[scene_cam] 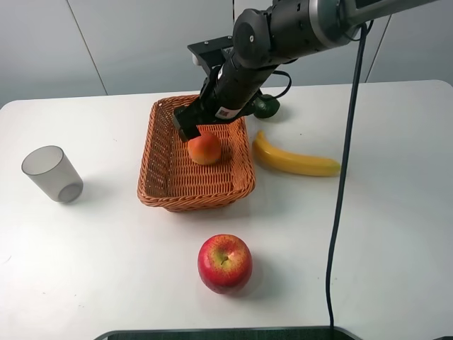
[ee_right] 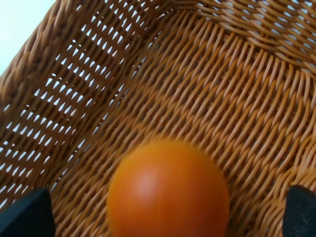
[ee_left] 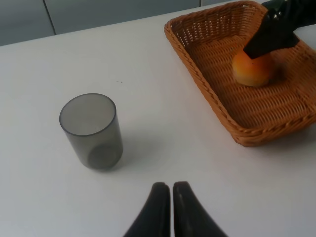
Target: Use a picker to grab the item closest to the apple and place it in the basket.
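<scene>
The apple (scene_cam: 224, 263) sat nearest on the desk (scene_cam: 106, 269). Farther back, the orange fruit (scene_cam: 204, 149) lay inside the basket (scene_cam: 159, 180), apparently just let go: the right gripper (scene_cam: 192, 122) hung over it, jaws wide. The left gripper (ee_left: 167, 210) idled, jaws pressed together.

Plain white table (scene_cam: 396, 234) here, with a wicker basket (scene_cam: 157, 166), a red apple (scene_cam: 224, 263), a banana (scene_cam: 294, 161), a smoky grey cup (scene_cam: 52, 174) and something dark green (scene_cam: 267, 106) sitting on it.
</scene>
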`<state>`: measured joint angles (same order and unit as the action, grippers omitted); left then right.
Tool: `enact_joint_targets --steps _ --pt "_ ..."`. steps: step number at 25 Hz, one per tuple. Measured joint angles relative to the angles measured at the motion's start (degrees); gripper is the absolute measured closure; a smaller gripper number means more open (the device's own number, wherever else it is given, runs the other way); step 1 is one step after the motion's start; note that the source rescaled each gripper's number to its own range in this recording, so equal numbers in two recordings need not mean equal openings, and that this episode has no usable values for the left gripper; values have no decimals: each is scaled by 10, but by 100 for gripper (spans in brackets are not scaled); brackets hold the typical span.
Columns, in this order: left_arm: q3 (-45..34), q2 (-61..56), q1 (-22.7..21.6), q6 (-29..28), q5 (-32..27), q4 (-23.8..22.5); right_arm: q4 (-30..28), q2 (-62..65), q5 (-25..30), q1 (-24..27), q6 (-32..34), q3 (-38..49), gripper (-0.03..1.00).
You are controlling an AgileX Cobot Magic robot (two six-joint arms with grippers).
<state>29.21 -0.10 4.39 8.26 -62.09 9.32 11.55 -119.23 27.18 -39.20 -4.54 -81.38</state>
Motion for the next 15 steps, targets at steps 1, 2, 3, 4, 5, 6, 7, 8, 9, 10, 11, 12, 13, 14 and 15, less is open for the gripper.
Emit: enact_joint_targets --steps 1,2,3,4,5,6,7,8,9,10,11,12,13,14,15 --pt "0 0 0 0 0 0 0 4 2 0 0 0 -3" --pt "0 0 0 0 0 0 -1 10 5 0 0 0 -3" --pt "0 0 0 0 0 0 -2 17 7 0 0 0 -3" --pt "0 0 0 0 0 0 -2 26 11 0 0 0 -3" --pt "0 0 0 0 0 0 -2 33 18 0 0 0 -3" --pt "0 0 0 0 0 0 -2 42 22 0 0 0 -3" --pt "0 0 0 0 0 0 -2 52 25 0 0 5 -3" --pt "0 0 0 0 0 0 -2 64 27 0 0 13 -3" --pt "0 0 0 0 0 0 -2 75 30 1 0 23 -3" --pt "0 0 0 0 0 0 -2 87 32 4 0 35 -3" --pt "0 0 0 0 0 0 0 100 35 7 1 46 -3" --pt "0 0 0 0 0 0 0 111 39 15 4 61 -3" --pt "0 0 0 0 0 0 0 123 44 25 5 77 -3" --pt "0 0 0 0 0 0 0 136 48 37 8 92 -3" --pt "0 0 0 0 0 0 0 150 53 48 11 110 -3"
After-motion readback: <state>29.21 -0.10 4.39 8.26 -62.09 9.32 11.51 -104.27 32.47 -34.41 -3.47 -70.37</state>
